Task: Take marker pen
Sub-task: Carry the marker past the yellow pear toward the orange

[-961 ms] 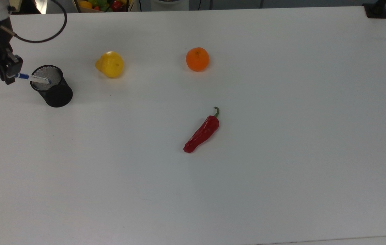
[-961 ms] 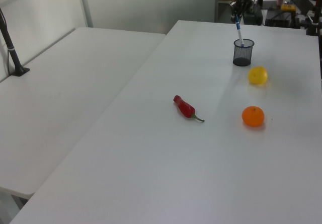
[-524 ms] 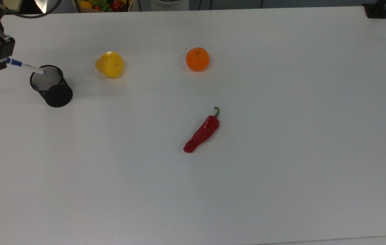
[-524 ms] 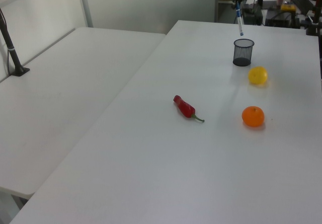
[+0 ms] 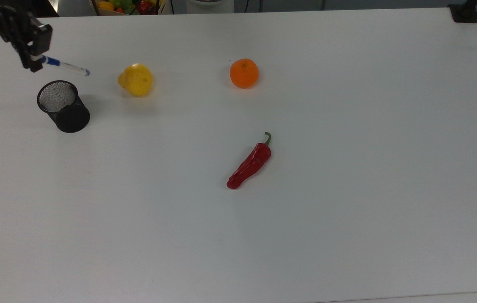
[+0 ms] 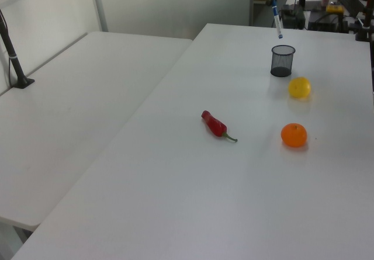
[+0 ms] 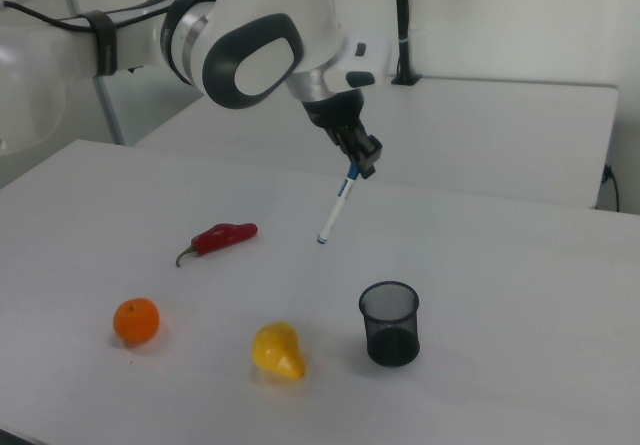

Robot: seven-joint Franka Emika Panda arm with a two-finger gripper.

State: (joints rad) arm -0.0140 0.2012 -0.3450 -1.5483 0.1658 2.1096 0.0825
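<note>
Big plain white tabletop (image 5: 347, 210), matte, evenly lit with soft shadows, no glare. A second white table (image 6: 70, 96) sits right alongside it, edge to edge, with a black clamp-mounted post (image 6: 13, 55) at its outer edge in the left view. Pale grey-white walls (image 6: 175, 6) behind, with a light metal frame upright (image 6: 98, 6). Past the tabletop's far edge in the top view there's a box of colourful fruit (image 5: 126, 6).

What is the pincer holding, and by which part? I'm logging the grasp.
The pincer holds the marker pen by its blue-capped upper end, white barrel hanging down.
</note>
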